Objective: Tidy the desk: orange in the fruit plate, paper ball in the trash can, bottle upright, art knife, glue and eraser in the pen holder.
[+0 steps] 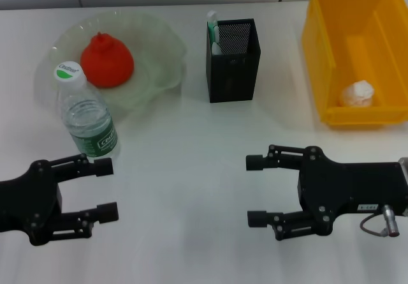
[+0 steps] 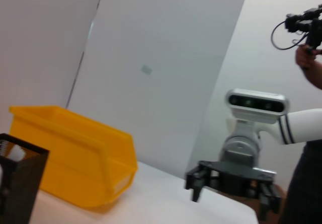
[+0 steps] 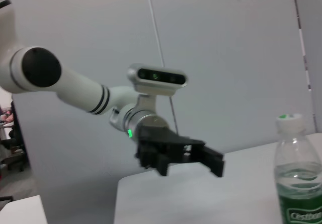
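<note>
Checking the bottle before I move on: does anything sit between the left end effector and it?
Nothing visible does. The left end effector is open, raised above the table, and the bottle stands upright just beyond its upper finger, bare table between them. The fruit plate lies behind the bottle, not in the path.

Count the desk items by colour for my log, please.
Yellow: 1, bin
Black: 1, pen holder
Orange-red: 1, orange
Clear: 2, bottle, plate
White: 1, paper ball
Total: 6
</note>
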`<state>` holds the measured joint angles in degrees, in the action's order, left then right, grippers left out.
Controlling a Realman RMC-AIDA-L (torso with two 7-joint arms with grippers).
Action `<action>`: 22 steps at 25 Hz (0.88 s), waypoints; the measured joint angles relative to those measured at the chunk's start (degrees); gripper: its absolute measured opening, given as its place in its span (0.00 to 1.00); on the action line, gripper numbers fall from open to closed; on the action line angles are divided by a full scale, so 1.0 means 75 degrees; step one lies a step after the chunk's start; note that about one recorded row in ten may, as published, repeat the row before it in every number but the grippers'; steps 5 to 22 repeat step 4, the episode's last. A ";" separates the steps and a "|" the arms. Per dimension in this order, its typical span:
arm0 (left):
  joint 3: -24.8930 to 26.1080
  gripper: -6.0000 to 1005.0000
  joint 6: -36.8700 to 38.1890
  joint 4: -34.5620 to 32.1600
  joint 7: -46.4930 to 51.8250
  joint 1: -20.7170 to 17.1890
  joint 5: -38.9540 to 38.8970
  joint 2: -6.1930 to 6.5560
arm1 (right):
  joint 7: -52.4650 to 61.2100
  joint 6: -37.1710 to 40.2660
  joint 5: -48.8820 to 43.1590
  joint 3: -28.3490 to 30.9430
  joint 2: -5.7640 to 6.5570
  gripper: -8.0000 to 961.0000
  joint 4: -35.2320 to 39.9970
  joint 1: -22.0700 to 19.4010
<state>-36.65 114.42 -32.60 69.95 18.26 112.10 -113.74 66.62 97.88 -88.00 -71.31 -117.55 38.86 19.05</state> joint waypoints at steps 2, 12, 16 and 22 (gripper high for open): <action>0.0036 0.79 -0.0041 -0.0001 -0.0003 -0.0001 0.0002 0.0029 | -0.0001 0.0017 -0.0009 -0.0006 -0.0001 0.87 -0.0007 0.0000; 0.0067 0.79 -0.0065 -0.0003 -0.0006 -0.0007 0.0001 0.0055 | -0.0002 0.0028 -0.0013 -0.0010 -0.0001 0.87 -0.0013 0.0003; 0.0067 0.79 -0.0065 -0.0003 -0.0006 -0.0007 0.0001 0.0055 | -0.0002 0.0028 -0.0013 -0.0010 -0.0001 0.87 -0.0013 0.0003; 0.0067 0.79 -0.0065 -0.0003 -0.0006 -0.0007 0.0001 0.0055 | -0.0002 0.0028 -0.0013 -0.0010 -0.0001 0.87 -0.0013 0.0003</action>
